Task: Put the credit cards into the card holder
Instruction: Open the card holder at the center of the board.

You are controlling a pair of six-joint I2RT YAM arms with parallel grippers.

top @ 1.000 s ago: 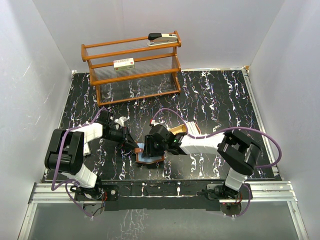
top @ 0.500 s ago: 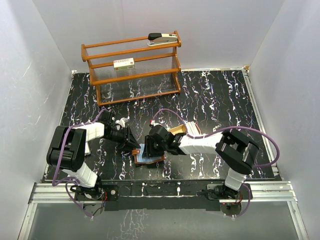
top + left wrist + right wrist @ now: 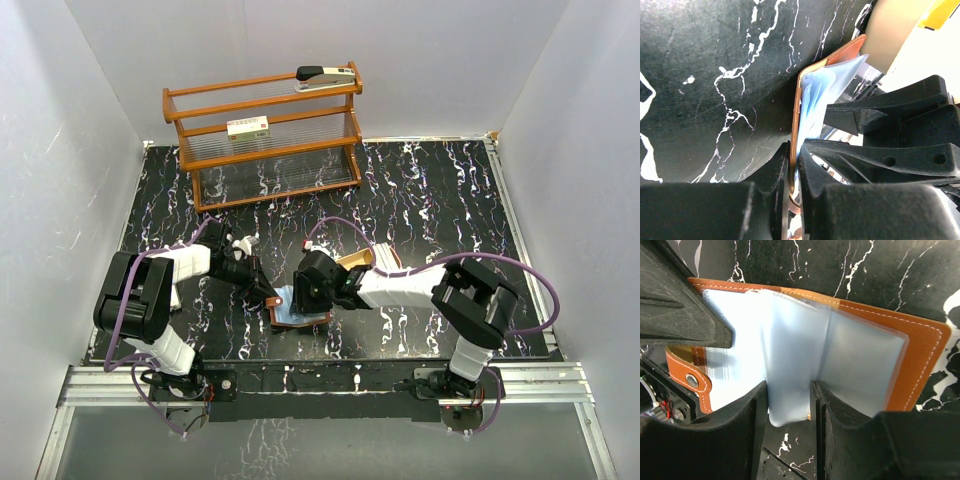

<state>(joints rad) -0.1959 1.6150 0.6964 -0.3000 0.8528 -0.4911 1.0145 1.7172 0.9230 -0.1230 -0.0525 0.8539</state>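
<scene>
The card holder (image 3: pixel 299 314), a brown leather wallet, lies open on the black table between both arms. In the right wrist view its leather cover (image 3: pixel 920 355) and snap tab (image 3: pixel 689 380) frame pale blue plastic sleeves. My left gripper (image 3: pixel 269 298) is shut on the wallet's left cover edge (image 3: pixel 796 115), pinching it between its fingers (image 3: pixel 812 167). My right gripper (image 3: pixel 306 298) stands over the wallet's middle, its jaws part open around a pale blue plastic sleeve (image 3: pixel 789 365) that stands up among the others. Any cards cannot be told apart from the sleeves.
A shallow tan tray (image 3: pixel 358 262) lies under my right arm, just behind the wallet. A wooden shelf rack (image 3: pixel 265 135) stands at the back left, with a stapler (image 3: pixel 325 75) on top and a white box with a red label (image 3: pixel 248 126) on it.
My left gripper has moved slightly down at the wallet's edge. The wallet and my right gripper have barely shifted.
</scene>
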